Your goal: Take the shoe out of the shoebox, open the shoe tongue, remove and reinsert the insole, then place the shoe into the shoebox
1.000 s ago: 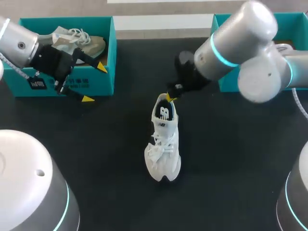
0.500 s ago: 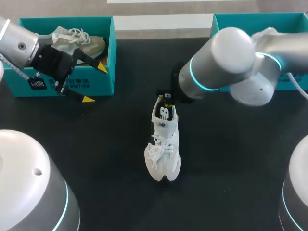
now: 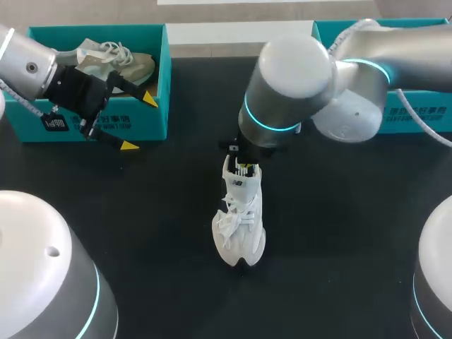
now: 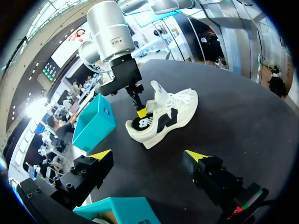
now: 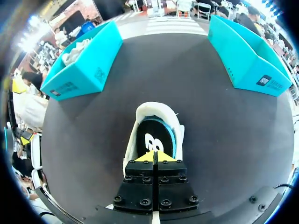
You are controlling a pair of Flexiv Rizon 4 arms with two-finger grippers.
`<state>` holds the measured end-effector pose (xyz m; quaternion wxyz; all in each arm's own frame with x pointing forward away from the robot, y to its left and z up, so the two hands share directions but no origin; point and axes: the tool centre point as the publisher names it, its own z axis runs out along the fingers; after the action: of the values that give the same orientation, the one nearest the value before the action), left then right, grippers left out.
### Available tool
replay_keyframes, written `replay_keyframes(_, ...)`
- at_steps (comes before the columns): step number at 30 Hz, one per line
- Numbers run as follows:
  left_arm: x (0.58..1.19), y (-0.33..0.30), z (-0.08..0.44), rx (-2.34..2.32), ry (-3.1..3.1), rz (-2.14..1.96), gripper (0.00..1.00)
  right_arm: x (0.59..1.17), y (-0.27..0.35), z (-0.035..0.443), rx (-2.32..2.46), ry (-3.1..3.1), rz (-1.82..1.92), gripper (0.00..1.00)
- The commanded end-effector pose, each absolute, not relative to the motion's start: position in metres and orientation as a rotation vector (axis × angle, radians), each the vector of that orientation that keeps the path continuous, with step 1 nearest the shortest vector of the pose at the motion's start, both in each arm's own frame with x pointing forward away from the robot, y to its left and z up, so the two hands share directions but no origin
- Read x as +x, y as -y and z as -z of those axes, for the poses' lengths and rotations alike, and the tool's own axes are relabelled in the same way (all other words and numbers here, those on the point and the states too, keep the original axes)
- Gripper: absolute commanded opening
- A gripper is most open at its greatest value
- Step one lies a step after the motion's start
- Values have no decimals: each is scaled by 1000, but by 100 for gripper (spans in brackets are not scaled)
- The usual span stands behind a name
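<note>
With the right fingers [image 5: 155, 156] closed tip to tip on nothing visible, hangs at the heel opening of the white shoe [image 3: 240, 212], just over its dark insole [image 5: 154, 137]. Holds the left fingers [image 3: 139, 122] spread wide, gripping nothing, by the front corner of the left teal shoebox [image 3: 161, 70], a beige shoe [image 3: 120, 60] inside it. Has the white shoe upright on the black desk [image 3: 141, 226], between that box and the right shoebox [image 3: 417, 113], toe toward the robot.

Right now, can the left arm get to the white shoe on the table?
Probably yes. The left gripper is open, with only bare table between it and the white shoe. The right gripper sits at the heel opening, though, so the toe end looks easier.
</note>
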<state>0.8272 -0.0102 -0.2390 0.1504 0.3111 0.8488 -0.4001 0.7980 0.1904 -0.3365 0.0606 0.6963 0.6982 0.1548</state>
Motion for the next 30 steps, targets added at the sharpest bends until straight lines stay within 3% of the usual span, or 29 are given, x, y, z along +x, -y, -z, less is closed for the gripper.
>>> replay_keyframes(1, 826, 10, 239, 895, -2440, 1146, 100, 797, -192, 344, 2124, -2117, -413, 0)
replay_keyframes(18, 826, 10, 239, 895, -2440, 1146, 100, 798, -190, 402, 2127, -2229, -292, 0)
replay_keyframes(30, 826, 10, 239, 895, -2440, 1146, 100, 820, -192, 365, 1913, -2157, -311, 0)
